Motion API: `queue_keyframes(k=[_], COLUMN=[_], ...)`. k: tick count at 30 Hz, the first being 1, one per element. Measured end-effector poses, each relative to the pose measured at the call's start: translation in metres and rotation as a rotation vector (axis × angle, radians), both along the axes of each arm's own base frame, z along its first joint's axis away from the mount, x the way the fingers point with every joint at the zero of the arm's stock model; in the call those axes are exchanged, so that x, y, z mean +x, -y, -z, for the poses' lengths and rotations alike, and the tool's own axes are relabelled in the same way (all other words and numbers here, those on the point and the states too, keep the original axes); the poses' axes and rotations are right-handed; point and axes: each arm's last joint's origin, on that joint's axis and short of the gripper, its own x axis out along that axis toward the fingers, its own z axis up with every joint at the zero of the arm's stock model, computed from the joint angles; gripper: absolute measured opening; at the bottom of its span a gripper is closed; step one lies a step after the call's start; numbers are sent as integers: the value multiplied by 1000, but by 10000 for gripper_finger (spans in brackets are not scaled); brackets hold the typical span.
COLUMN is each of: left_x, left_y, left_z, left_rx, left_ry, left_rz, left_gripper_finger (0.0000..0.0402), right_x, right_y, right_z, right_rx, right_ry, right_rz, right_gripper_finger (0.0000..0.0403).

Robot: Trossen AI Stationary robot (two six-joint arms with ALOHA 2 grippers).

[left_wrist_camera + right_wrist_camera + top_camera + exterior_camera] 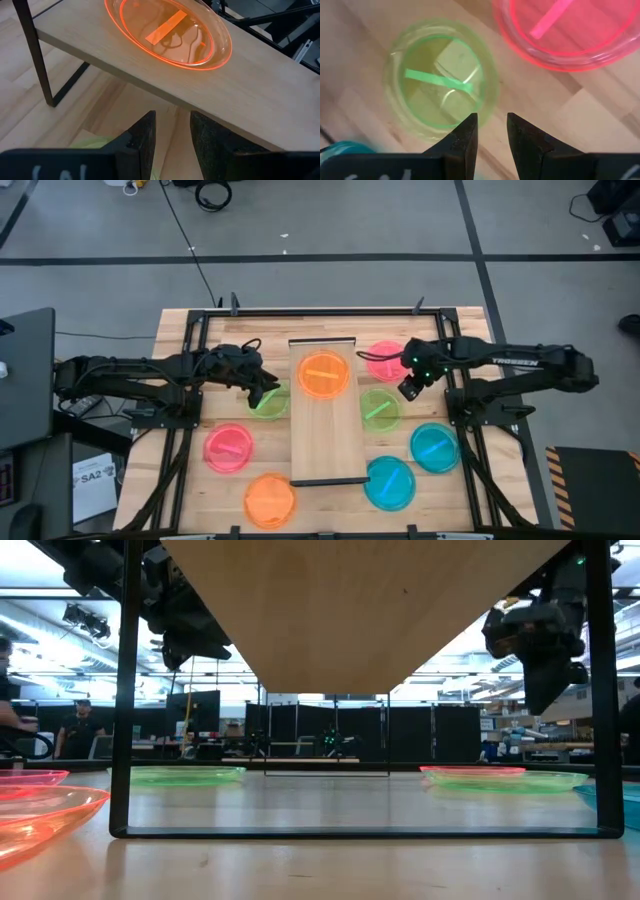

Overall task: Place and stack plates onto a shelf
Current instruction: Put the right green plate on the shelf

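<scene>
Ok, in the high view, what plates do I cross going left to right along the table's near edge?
Orange plate → cyan plate → second cyan plate, which sits a little farther up the table.

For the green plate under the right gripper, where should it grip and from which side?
Probably the rim of the green plate, coming straight down from above. It lies flat on the table, shallow and thin-walled, so only the raised edge offers a pinch. The right gripper hovers just off its far right edge, fingers slightly apart; the pink plate lies close beside.

"TROSSEN" on the right arm; "SA2" on a floor label.
</scene>
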Motion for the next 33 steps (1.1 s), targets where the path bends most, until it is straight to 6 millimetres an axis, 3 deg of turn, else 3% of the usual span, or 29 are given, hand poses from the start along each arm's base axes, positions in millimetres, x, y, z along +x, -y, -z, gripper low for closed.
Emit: queue_keyframes(k=[9, 14, 21, 33], left_x=[0, 0, 0, 0], left_y=[0, 0, 0, 0], left_z=[0, 0, 0, 0], left_rx=[-1, -1, -2, -7], left_ry=[0, 0, 0, 0], left_rz=[0, 0, -1, -4], left_gripper_finger=[128, 128, 128, 128], right_x=[-2, -5, -2, 4], right_y=[26, 26, 24, 27], right_z=[13, 33, 56, 65], right_rx=[105, 138, 191, 173], right_ry=[-3, -55, 26, 34], right_rz=[63, 72, 37, 45], right_gripper_finger=[111, 111, 111, 110])
